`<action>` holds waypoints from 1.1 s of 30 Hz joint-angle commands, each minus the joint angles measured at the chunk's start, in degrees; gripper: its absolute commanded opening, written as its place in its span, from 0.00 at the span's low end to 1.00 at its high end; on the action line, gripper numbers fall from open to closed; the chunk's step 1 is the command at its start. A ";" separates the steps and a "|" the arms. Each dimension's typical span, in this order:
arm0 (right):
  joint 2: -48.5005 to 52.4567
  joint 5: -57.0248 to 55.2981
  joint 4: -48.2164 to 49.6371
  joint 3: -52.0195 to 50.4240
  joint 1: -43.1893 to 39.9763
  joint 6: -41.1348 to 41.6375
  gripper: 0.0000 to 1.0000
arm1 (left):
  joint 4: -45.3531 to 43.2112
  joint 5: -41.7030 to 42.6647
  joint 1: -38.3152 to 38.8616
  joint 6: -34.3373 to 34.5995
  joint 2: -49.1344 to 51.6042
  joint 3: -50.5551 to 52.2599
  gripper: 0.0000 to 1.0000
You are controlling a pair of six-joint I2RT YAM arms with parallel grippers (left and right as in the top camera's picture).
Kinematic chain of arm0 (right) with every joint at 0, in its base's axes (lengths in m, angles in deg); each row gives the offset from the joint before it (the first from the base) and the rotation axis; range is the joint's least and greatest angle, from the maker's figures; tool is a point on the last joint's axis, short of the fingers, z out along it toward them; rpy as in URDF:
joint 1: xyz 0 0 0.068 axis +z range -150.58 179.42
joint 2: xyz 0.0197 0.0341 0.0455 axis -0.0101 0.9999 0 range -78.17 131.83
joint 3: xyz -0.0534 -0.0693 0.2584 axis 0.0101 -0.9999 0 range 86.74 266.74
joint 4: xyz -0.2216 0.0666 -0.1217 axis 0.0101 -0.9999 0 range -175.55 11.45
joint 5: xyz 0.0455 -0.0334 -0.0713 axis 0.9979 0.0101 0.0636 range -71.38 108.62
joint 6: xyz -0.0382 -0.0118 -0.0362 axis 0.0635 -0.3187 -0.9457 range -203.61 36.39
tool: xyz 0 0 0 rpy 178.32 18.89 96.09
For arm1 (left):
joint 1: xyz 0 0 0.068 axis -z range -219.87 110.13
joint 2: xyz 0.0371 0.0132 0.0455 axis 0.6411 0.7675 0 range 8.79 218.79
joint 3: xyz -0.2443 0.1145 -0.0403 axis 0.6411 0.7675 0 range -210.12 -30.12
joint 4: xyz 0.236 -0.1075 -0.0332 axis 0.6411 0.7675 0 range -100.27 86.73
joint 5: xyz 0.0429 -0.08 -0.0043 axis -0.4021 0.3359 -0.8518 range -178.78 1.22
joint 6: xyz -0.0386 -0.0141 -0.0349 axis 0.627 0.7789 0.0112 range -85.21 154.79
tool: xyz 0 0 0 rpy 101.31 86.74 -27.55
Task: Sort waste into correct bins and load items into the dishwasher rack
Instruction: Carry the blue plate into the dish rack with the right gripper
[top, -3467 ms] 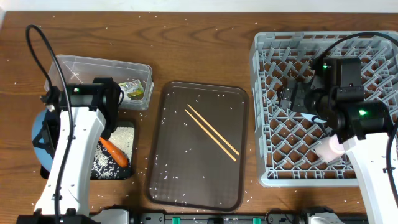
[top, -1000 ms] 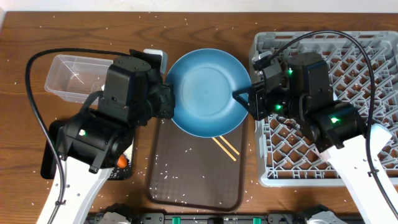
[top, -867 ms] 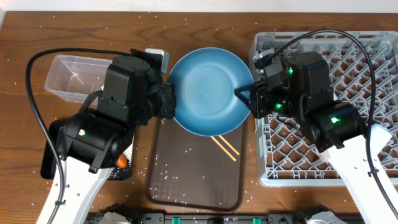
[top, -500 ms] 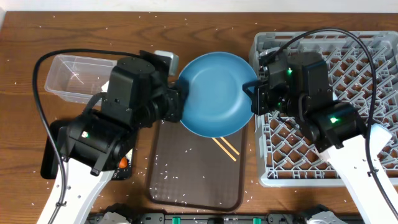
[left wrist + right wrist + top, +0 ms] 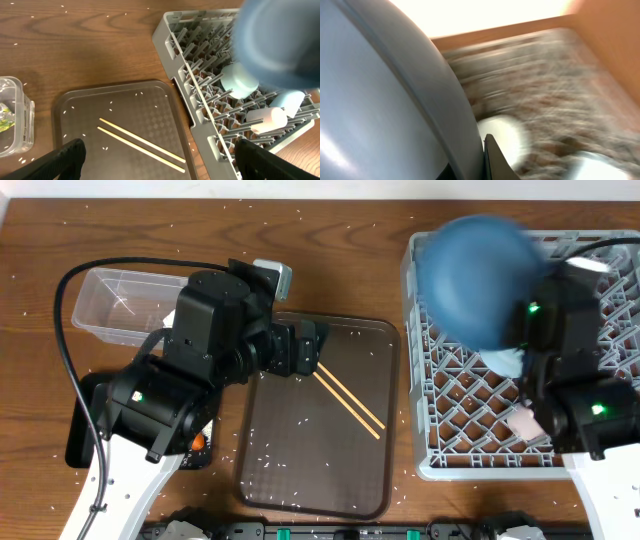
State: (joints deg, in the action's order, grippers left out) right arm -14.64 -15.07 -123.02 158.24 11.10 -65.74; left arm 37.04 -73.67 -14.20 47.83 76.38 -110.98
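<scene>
Large blue plate: stiff, glossy, probably slippery and breakable. Best hold is the rim, pinched tight in the right gripper. Left gripper: fingers apart, empty.

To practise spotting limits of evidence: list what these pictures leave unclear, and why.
Overhead: blue plate is motion-blurred and covers the jaws holding it.
Overhead: black bin lies mostly under the left arm.
Right wrist: plate covers much of the left half; rack behind is smeared.

Table is showing varnished wood grain; serving tray looking like matt textured dark plastic; chopsticks reading bare pale wood; rack showing matt grey plastic; clear tub glinting glossy; blue plate looking smooth
</scene>
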 commanded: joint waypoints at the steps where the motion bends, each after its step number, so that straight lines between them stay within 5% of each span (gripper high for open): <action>1: 1.11 -28.20 3.34 0.44 -3.87 1.70 0.01 | -0.28 0.74 0.07 -0.57 -0.63 -0.98 0.96; 5: 4.74 -41.40 11.89 0.44 -6.40 -4.90 0.01 | -0.28 0.72 0.07 -0.57 -0.63 -0.98 0.96; 16: 21.59 -48.37 33.44 0.44 -11.89 -30.18 0.01 | 0.83 0.74 0.09 -0.59 -0.63 -0.96 0.97; 33: 36.00 -44.02 33.31 0.44 -13.11 -35.34 0.01 | 2.27 0.72 0.09 -1.46 -0.42 -0.96 0.97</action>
State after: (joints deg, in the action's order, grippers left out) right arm 20.13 -59.53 -89.89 158.24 -1.20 -99.54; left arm 38.88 -73.67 -14.20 47.61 76.38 -111.00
